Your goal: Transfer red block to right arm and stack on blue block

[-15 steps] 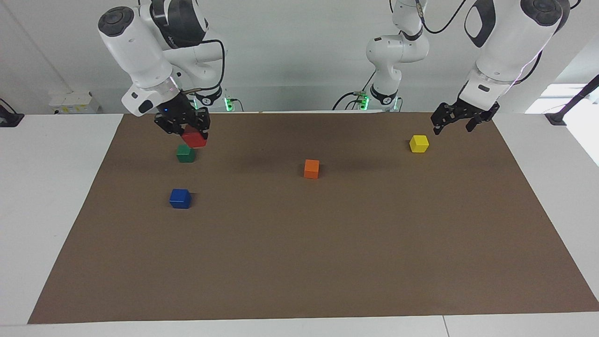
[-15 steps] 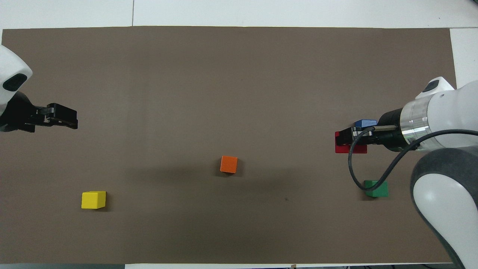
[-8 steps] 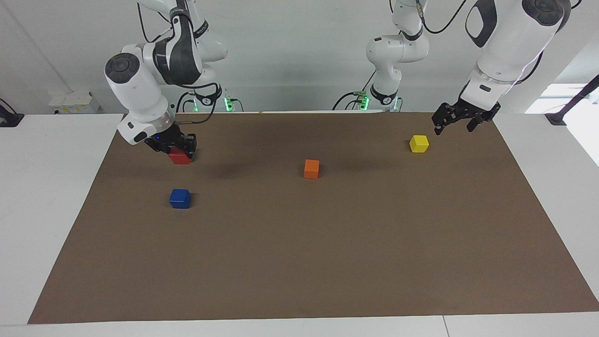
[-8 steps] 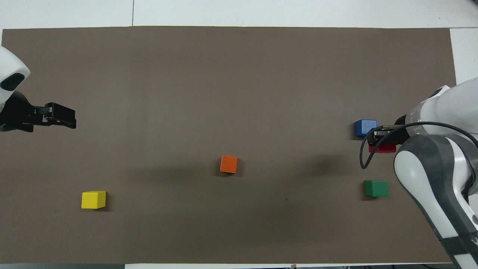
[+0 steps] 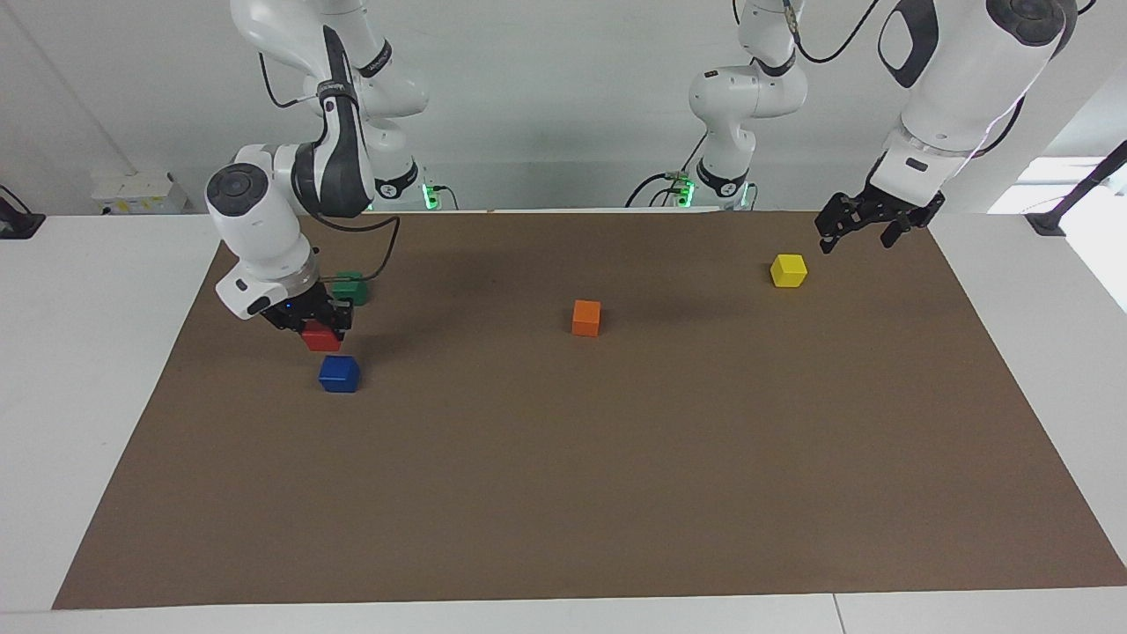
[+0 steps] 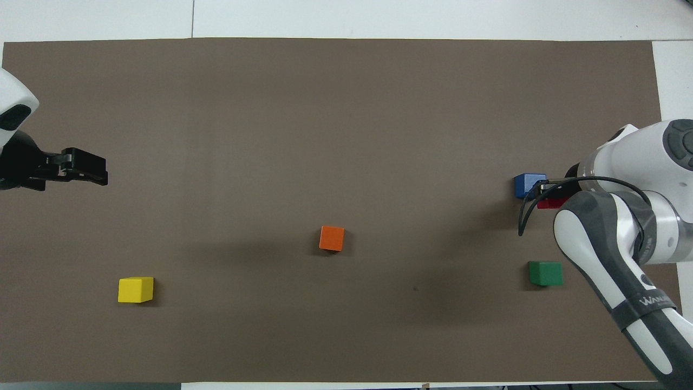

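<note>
The desk carries a brown mat with five cubes spread over it. My right arm reaches down at its own end of the desk, and my left arm waits over the other end. My right gripper has its fingers clamped on the red block, which hangs low in the air, clear of the mat. The blue block sits on the mat just under and slightly farther from me than the red one, and a touch toward the left arm's end; the two look close but not yet touching. That small offset is what the coming move turns on, I judge: I must carry red a little outward until it is square over blue, then lower it. The green block lies nearer to me, the orange block mid-mat. My left gripper hangs high above the mat, well away from the yellow block, fingers apart and holding nothing.
</note>
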Controlling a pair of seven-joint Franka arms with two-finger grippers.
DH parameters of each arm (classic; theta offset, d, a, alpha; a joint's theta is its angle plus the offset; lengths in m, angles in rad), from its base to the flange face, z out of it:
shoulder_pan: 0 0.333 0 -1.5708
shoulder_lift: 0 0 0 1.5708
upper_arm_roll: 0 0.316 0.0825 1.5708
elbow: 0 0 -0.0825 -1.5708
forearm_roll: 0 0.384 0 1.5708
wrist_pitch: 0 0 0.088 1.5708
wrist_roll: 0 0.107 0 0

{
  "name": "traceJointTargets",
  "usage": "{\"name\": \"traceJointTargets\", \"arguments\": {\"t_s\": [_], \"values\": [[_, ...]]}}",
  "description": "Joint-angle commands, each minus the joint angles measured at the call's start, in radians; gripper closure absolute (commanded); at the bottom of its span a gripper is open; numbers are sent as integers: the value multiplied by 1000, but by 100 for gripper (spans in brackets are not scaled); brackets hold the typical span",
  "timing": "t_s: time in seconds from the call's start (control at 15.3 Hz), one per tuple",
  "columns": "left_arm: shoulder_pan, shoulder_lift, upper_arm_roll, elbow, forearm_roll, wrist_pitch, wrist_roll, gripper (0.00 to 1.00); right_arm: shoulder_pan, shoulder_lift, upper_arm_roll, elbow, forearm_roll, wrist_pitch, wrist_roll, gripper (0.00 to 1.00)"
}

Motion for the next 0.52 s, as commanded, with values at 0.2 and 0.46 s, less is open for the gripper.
{"name": "traceJointTargets", "arguments": {"t_s": [0.2, 0.46], "values": [[-1, -18, -12, 20, -14, 11, 8, 0, -22, 38, 13, -8, -18, 82, -32, 100], [2, -27, -12, 13, -14, 11, 14, 0, -20, 55, 13, -8, -18, 111, -32, 100]]}}
